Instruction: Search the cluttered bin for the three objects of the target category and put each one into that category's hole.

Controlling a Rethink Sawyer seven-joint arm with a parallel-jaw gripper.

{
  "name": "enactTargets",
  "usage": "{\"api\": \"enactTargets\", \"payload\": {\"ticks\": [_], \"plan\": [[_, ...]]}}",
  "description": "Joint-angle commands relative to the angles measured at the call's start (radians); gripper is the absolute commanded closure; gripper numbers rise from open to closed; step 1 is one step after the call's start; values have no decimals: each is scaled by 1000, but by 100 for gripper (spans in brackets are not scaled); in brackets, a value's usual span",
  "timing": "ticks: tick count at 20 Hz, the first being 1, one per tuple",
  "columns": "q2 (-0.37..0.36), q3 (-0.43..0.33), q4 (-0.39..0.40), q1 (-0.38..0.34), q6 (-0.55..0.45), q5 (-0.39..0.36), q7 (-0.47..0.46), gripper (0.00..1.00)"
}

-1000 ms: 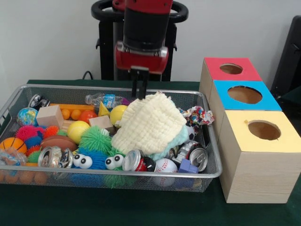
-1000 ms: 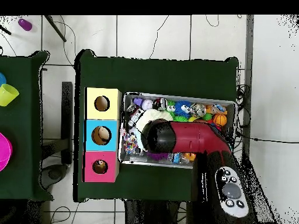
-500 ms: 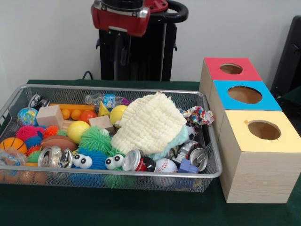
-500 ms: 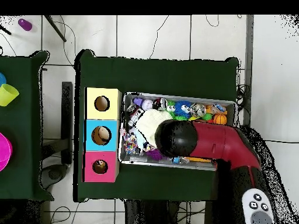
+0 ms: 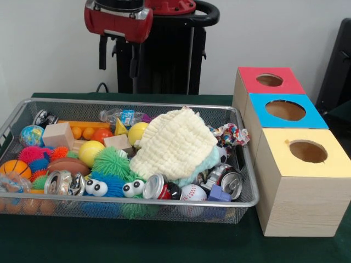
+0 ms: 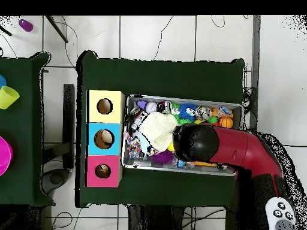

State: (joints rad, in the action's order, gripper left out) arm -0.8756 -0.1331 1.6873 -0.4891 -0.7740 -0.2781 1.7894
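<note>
The tool (image 5: 117,53) hangs high above the far left part of the silver wire-mesh bin (image 5: 249,186), its two black fingers (image 5: 102,53) hanging well apart and holding nothing. In the overhead view the red and black arm (image 6: 231,148) covers the middle of the bin (image 6: 240,108).

The bin stands on the dark green counter (image 5: 164,241) and is filled with clutter. A pale yellow knitted cloth (image 5: 175,143) lies heaped at its centre right, over a light blue cloth (image 5: 205,160). Crushed drink cans show at the front: one red and silver can (image 5: 160,188) beside a white baseball (image 5: 193,193), another silver can (image 5: 229,182) at the right corner, a third (image 5: 61,182) at the left. A green spiky ball (image 5: 111,162), a yellow smooth ball (image 5: 90,152), a plain wooden block (image 5: 58,135) and an orange miniature basketball (image 5: 14,169) lie left of the cloth.

Right of the bin stand three wooden boxes in a row, touching: the red-topped box (image 5: 269,81) farthest, the blue-topped box (image 5: 284,110) in the middle, the yellow-topped box (image 5: 307,153) nearest. Each top has one round hole.
</note>
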Motion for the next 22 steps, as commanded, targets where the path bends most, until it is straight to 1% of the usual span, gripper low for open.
{"api": "enactTargets", "payload": {"ticks": [1,4,9,14,16,19,22], "plan": [[57,-95,53,-21,85,-39,-73,0],[80,-61,57,-1,91,-53,-24,0],[135,-52,73,-6,182,-70,2,0],[169,-39,86,5,249,-77,27,0],[197,-33,86,11,293,-81,43,0],[266,-23,76,20,374,-79,78,0],[303,-16,75,27,436,-73,92,0]]}}
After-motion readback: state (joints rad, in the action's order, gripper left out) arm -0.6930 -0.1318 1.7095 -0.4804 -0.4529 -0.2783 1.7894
